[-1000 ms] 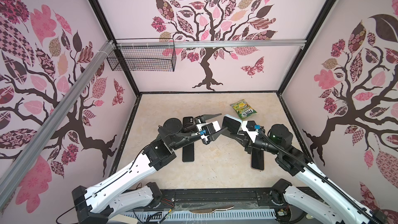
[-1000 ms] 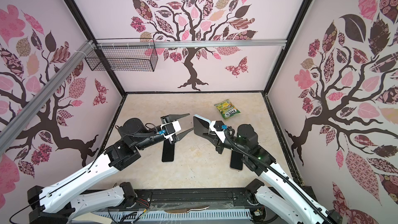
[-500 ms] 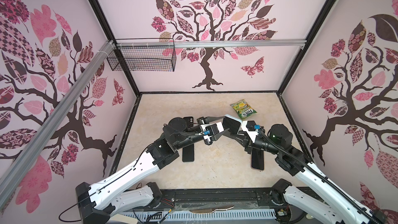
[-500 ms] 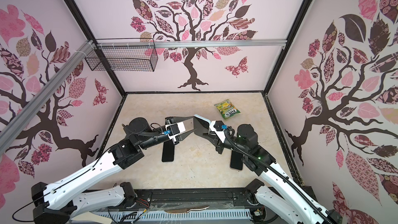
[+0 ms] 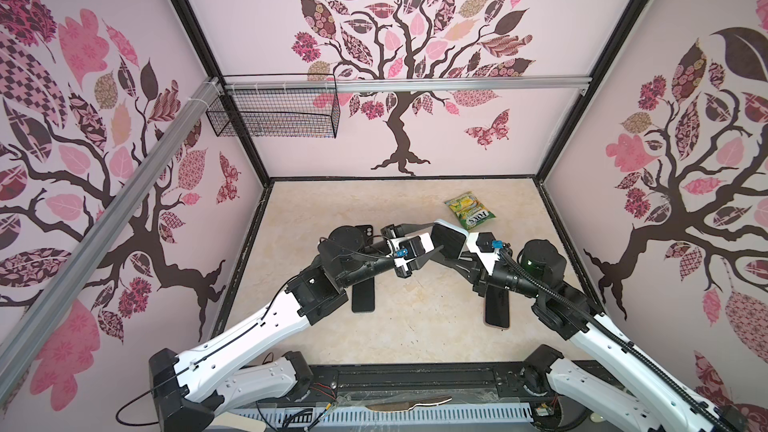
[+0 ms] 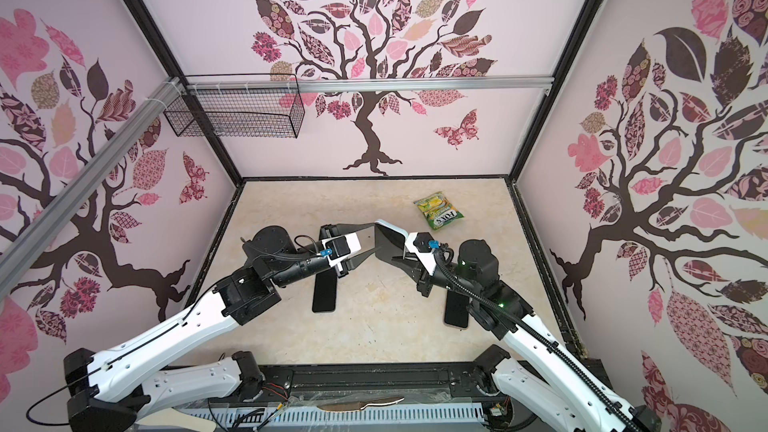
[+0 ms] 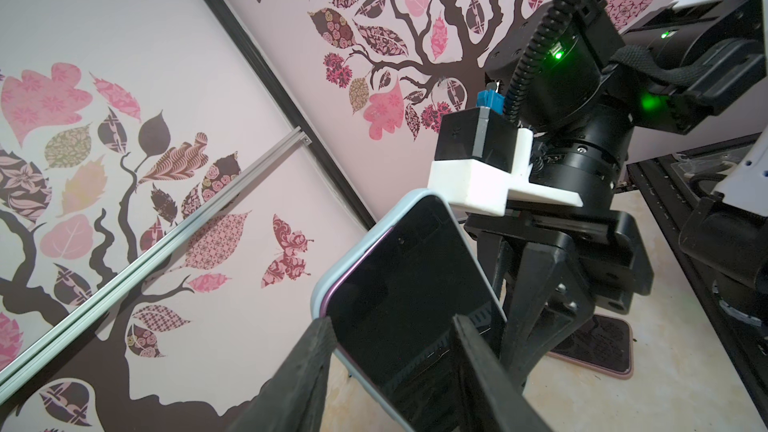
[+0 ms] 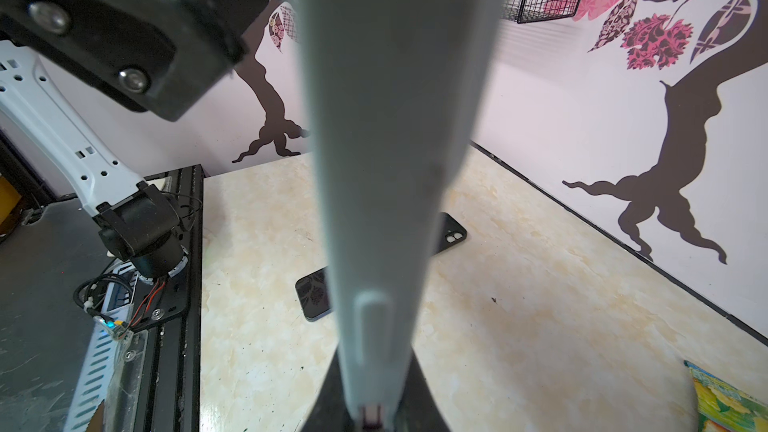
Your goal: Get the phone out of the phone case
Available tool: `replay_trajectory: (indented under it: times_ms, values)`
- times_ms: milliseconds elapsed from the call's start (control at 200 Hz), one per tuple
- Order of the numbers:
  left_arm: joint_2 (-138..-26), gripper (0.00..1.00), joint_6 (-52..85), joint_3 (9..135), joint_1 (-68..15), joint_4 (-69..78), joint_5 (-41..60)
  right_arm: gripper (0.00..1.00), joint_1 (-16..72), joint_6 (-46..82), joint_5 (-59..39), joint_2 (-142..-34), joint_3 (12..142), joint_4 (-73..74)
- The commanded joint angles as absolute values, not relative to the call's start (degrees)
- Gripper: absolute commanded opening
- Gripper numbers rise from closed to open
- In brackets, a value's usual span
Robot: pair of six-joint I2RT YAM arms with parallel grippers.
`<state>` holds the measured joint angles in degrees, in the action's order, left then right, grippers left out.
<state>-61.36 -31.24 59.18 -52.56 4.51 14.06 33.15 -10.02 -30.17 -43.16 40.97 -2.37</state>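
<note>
Now your left gripper [image 7: 392,320] has closed the gap. 1 second ago it hung short of the phone with jaws wider. Now its 2 fingers sit astride the phone [image 7: 407,305], one looks butted on the case rim, the other lies over the screen side. Jaws have narrowed but stand apart; can't tell if they're pinching yet. Right gripper [image 8: 368,405] hasn't budged: clamped on the phone case [image 8: 386,118], holding it tilted up off the table [image 5: 415,326], screen facing your left gripper. Phone is fully seated, purple edge flush inside the pale rim. My read: approach done, extraction not started. Next you need purchase on the phone only, not the rim, or you'll just tug the whole lot against the right grip.
</note>
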Motion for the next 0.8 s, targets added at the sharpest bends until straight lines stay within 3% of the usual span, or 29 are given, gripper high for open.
replay_trajectory:
  times_ms: [0,795]
  values:
    - [-62.4,0.49,-30.1,59.1,-52.9,4.4,13.4,0.0,33.6,-10.9,-34.0,-42.0,43.3,1.8]
    - [-63.9,0.49,-29.6,59.5,-53.1,4.2,12.2,0.0,38.2,-17.4,-34.1,-43.4,44.0,0.0]
